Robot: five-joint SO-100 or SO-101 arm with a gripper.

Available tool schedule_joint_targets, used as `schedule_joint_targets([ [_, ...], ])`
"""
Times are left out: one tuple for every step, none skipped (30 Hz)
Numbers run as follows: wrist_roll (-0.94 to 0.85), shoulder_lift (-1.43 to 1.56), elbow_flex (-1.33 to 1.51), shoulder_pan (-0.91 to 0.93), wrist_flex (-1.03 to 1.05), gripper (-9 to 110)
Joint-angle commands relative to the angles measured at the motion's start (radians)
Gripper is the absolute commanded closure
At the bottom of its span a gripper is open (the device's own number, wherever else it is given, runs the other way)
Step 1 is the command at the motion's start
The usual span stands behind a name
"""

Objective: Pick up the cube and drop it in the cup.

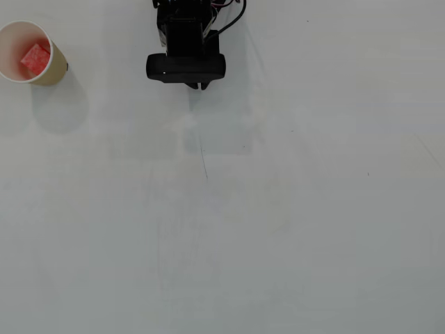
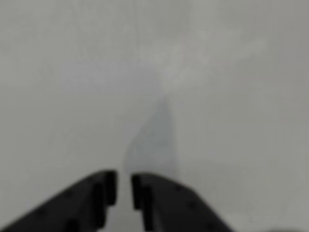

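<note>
The cream paper cup (image 1: 47, 72) stands at the top left of the overhead view. The small red cube (image 1: 35, 58) lies inside it, on the cup's pale bottom. My black arm is pulled back at the top centre, and its gripper (image 1: 202, 86) pokes out just below the wrist camera housing, far to the right of the cup. In the blurred wrist view the gripper (image 2: 124, 187) rises from the bottom edge. Its two black fingers are nearly together, only a thin slit apart, with nothing between them. Neither cup nor cube shows in that view.
The white table (image 1: 278, 209) fills the rest of the overhead view, with faint scuff lines near the middle. Cables (image 1: 233, 15) trail from the arm's base at the top edge.
</note>
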Motion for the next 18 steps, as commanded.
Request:
schedule_joint_targets([
  [-0.003, 0.038, 0.034, -0.014, -0.002, 102],
  [-0.003, 0.038, 0.034, -0.014, -0.002, 102],
  [-0.003, 0.038, 0.034, -0.020, -0.002, 102],
  [-0.003, 0.038, 0.034, -0.029, -0.002, 102],
  [-0.003, 0.038, 0.034, -0.037, -0.002, 102],
  [-0.003, 0.038, 0.034, -0.048, -0.002, 102],
  [-0.003, 0.038, 0.034, -0.061, 0.000, 102],
  [-0.003, 0.038, 0.034, -0.069, 0.000, 102],
  [-0.003, 0.038, 0.034, -0.071, 0.000, 102],
  [-0.003, 0.038, 0.034, -0.071, 0.000, 102],
  [-0.003, 0.038, 0.034, -0.069, 0.000, 102],
  [-0.003, 0.038, 0.034, -0.064, 0.002, 102],
  [-0.003, 0.038, 0.034, -0.061, 0.002, 102],
  [-0.003, 0.038, 0.034, -0.060, 0.002, 102],
  [-0.003, 0.038, 0.034, -0.058, 0.002, 102],
  [-0.003, 0.038, 0.034, -0.058, 0.002, 102],
  [-0.003, 0.038, 0.034, -0.058, 0.002, 102],
  [-0.003, 0.038, 0.034, -0.058, 0.002, 102],
])
